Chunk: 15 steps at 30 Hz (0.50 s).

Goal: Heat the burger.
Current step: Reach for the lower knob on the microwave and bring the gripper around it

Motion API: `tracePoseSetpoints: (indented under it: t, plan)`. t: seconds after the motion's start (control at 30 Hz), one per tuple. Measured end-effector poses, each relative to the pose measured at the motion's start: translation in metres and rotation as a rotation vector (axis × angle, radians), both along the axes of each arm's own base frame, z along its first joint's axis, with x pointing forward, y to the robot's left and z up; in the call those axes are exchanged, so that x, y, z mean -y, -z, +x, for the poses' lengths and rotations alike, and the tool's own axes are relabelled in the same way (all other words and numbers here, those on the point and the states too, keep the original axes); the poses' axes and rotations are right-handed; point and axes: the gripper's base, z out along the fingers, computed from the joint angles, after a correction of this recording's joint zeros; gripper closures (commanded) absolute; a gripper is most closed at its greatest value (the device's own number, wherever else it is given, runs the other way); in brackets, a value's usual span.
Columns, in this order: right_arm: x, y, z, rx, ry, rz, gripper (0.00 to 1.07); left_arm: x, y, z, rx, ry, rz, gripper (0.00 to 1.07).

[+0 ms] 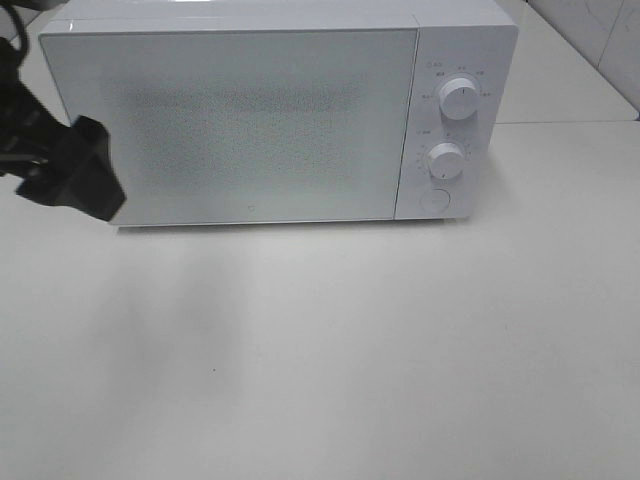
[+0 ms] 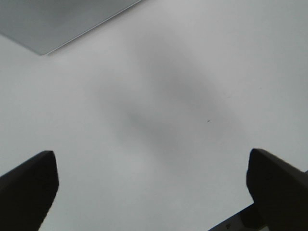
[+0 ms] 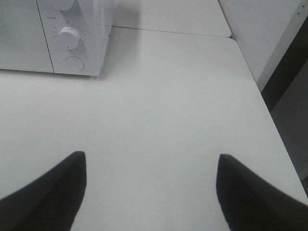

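The burger shows in none of the three views, so neither its look nor its place can be told; the one thing that could conceal it is a white microwave whose door is shut flat, its speckled, frosted panel giving no sight of the inside. The microwave stands at the far side of a white table, with an upper knob, a lower knob and a round button stacked on the control strip at its right. The left end effector hangs in front of the door's lower left corner, above the table, its two dark fingers spread wide with only bare tabletop and a soft grey shadow between them. The right end effector, outside the high camera's frame, hovers over the table well to the right of the microwave, facing its control corner; its jaws also stand wide apart, fingers holding nothing. A seam in the tabletop runs behind the microwave's right side.
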Motion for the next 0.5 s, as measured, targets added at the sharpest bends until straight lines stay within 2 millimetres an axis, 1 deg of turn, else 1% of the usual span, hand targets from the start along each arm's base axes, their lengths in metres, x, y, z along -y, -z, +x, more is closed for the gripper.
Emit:
tracePoseSetpoints:
  t: [0.03, 0.07, 0.1, 0.13, 0.17, 0.2, 0.23, 0.27, 0.3, 0.33, 0.37, 0.4, 0.43, 0.47, 0.5]
  plan:
    - [0.000, 0.000, 0.000, 0.000, 0.000, 0.000, 0.33, 0.000, 0.000, 0.000, 0.000, 0.000, 0.000, 0.05]
    - [0.000, 0.000, 0.000, 0.000, 0.000, 0.000, 0.33, -0.006, -0.002, -0.001, 0.004, -0.017, 0.000, 0.06]
    - [0.000, 0.000, 0.000, 0.000, 0.000, 0.000, 0.33, -0.023, -0.007, -0.005, 0.018, -0.058, -0.003, 0.06]
    - [0.000, 0.000, 0.000, 0.000, 0.000, 0.000, 0.33, -0.023, -0.007, -0.005, 0.018, -0.058, -0.003, 0.06]
    - [0.000, 0.000, 0.000, 0.000, 0.000, 0.000, 0.33, -0.030, -0.008, -0.007, 0.021, -0.075, -0.007, 0.06]
    - [0.000, 0.000, 0.000, 0.000, 0.000, 0.000, 0.33, -0.048, -0.009, -0.015, 0.031, -0.125, -0.007, 0.06]
    - [0.000, 0.000, 0.000, 0.000, 0.000, 0.000, 0.33, -0.048, -0.009, -0.015, 0.031, -0.125, -0.007, 0.06]
    - [0.000, 0.000, 0.000, 0.000, 0.000, 0.000, 0.33, -0.057, -0.009, -0.020, 0.036, -0.151, -0.007, 0.06]
    - [0.000, 0.000, 0.000, 0.000, 0.000, 0.000, 0.33, -0.073, -0.008, -0.028, 0.045, -0.196, -0.002, 0.06]
    - [0.000, 0.000, 0.000, 0.000, 0.000, 0.000, 0.33, -0.073, -0.008, -0.028, 0.045, -0.196, -0.002, 0.06]
    - [0.000, 0.000, 0.000, 0.000, 0.000, 0.000, 0.33, -0.081, -0.007, -0.033, 0.050, -0.219, 0.003, 0.06]
    - [0.000, 0.000, 0.000, 0.000, 0.000, 0.000, 0.33, -0.094, -0.005, -0.042, 0.059, -0.257, 0.011, 0.06]
    - [0.000, 0.000, 0.000, 0.000, 0.000, 0.000, 0.33, -0.094, -0.005, -0.042, 0.059, -0.257, 0.011, 0.06]
    - [0.000, 0.000, 0.000, 0.000, 0.000, 0.000, 0.33, -0.105, -0.002, -0.053, 0.068, -0.290, 0.017, 0.06]
    - [0.000, 0.000, 0.000, 0.000, 0.000, 0.000, 0.33, -0.105, -0.002, -0.053, 0.068, -0.290, 0.017, 0.06]
